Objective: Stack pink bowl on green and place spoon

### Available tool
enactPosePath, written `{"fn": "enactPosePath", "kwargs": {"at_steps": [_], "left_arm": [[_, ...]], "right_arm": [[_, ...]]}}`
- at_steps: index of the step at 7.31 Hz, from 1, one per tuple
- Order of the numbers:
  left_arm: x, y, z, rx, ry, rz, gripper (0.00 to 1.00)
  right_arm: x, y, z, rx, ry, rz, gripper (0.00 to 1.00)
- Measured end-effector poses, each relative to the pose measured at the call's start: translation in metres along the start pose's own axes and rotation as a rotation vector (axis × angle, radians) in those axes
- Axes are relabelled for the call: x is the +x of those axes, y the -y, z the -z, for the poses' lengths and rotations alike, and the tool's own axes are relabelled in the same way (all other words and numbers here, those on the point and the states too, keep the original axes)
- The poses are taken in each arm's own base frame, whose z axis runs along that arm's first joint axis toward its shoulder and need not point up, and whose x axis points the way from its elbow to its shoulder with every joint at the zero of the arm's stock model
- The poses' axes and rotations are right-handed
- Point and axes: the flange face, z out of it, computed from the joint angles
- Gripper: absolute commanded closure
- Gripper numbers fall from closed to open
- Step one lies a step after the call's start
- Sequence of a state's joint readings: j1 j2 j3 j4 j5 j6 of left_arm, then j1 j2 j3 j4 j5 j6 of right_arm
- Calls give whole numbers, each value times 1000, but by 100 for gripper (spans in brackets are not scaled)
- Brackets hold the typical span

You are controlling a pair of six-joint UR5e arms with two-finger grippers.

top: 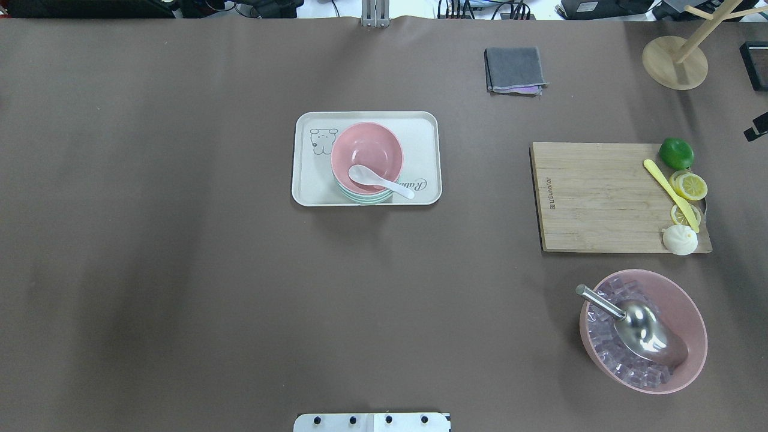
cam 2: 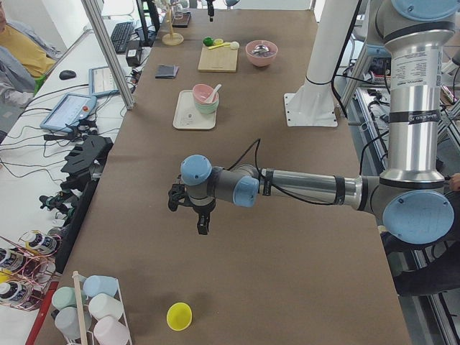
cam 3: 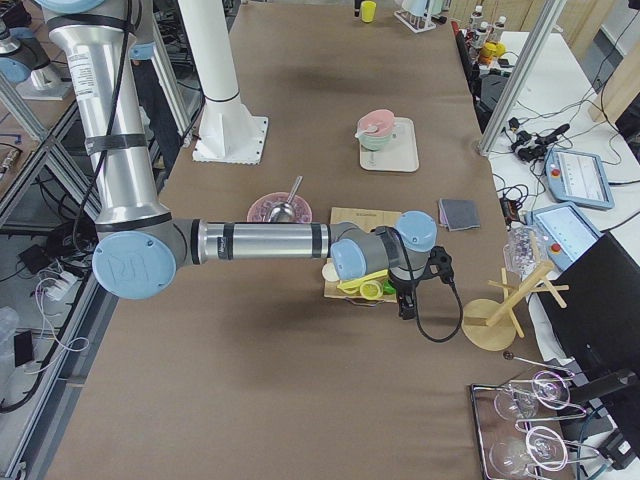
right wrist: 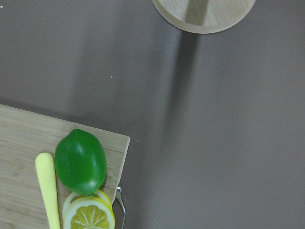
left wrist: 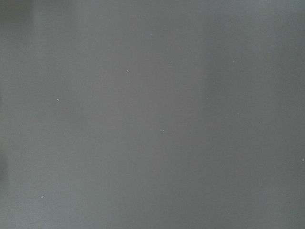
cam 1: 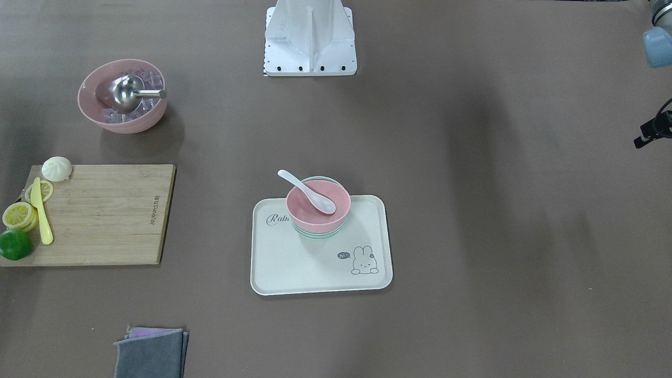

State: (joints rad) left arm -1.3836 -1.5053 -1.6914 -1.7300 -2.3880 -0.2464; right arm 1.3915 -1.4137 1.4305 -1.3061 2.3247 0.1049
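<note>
Pink bowl [top: 367, 150] is sitting in green bowl [top: 359, 197], spoon [top: 379, 180] handle at four o'clock; we are judging only retreat left, and both left gripper [cam 2: 203, 226] and right gripper [cam 3: 404, 307] are spread.

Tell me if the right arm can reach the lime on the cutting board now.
Probably yes: the right tool hangs close by the lime at the cutting board corner, and nothing covers the lime.

Tray [cam 1: 273, 273]: partial "Rab…" and "hi~"; cutting board [cam 1: 105, 220]: small illegible brand.
</note>
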Motion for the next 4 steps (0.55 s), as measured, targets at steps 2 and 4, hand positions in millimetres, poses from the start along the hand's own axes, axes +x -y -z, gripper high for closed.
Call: {"fn": "enactPosePath", "kwargs": {"at_steps": [2,4], "left_arm": [[13,1,12,28,-14,-25,2],[25,1,22,48,-21,-47,2]], "right_arm": [[1,0,-1,0,-1,-4,0],[1,0,-1,1,-1,-8,0]]}}
